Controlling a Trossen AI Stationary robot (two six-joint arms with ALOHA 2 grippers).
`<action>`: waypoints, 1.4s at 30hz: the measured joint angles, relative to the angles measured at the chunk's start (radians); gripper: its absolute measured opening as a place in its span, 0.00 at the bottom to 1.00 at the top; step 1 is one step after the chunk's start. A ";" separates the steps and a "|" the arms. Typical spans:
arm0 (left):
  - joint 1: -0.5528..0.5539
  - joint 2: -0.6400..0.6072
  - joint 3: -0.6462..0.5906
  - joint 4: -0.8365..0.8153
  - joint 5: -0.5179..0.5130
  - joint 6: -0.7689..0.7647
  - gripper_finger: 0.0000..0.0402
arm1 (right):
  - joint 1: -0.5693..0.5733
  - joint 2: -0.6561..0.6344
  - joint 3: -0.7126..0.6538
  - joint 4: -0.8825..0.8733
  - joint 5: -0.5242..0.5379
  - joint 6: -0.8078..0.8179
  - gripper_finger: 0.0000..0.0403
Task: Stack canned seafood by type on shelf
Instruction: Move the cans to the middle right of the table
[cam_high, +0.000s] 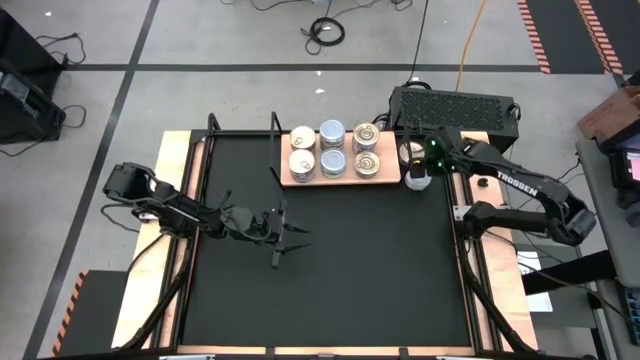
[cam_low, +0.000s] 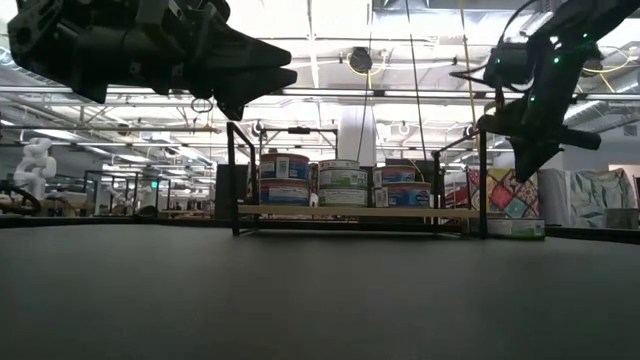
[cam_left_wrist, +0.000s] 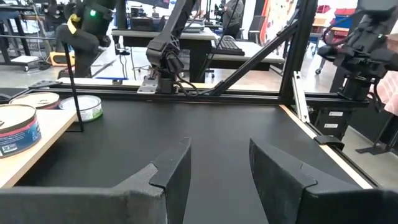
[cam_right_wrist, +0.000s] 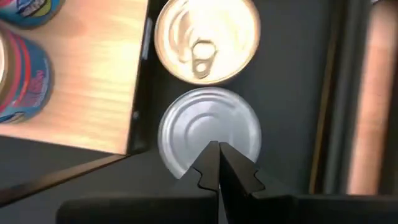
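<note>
The shelf (cam_high: 340, 181), a light wooden board with black posts, stands at the table's far edge. Several tins (cam_high: 333, 162) sit on it; in the low view they show in two tiers (cam_low: 343, 185). Two more tins rest on the black tabletop just right of the board: a goldish one with a pull tab (cam_right_wrist: 206, 40) and a silver one (cam_right_wrist: 199, 124). My right gripper (cam_right_wrist: 219, 149) is shut and points down over the silver tin, well above the table (cam_low: 527, 165). My left gripper (cam_left_wrist: 217, 149) stands open and level over the table's left middle (cam_high: 292, 238), holding nothing.
A black ribbed box (cam_high: 455, 105) stands beyond the far right corner. The shelf's black posts (cam_high: 275, 140) rise at its ends. Metal rails (cam_high: 465, 270) border the tabletop. The tabletop's middle and near part (cam_high: 340, 290) is bare.
</note>
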 joint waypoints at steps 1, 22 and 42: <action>0.000 0.000 0.000 0.000 0.000 0.000 0.40 | -0.024 0.012 0.001 0.004 -0.031 -0.020 0.00; 0.000 0.000 0.000 -0.012 0.015 -0.001 0.40 | -0.289 0.141 0.000 0.366 -0.297 0.023 0.00; 0.000 0.000 0.000 -0.010 0.016 -0.022 0.40 | -0.282 0.199 -0.001 0.587 -0.113 0.231 0.00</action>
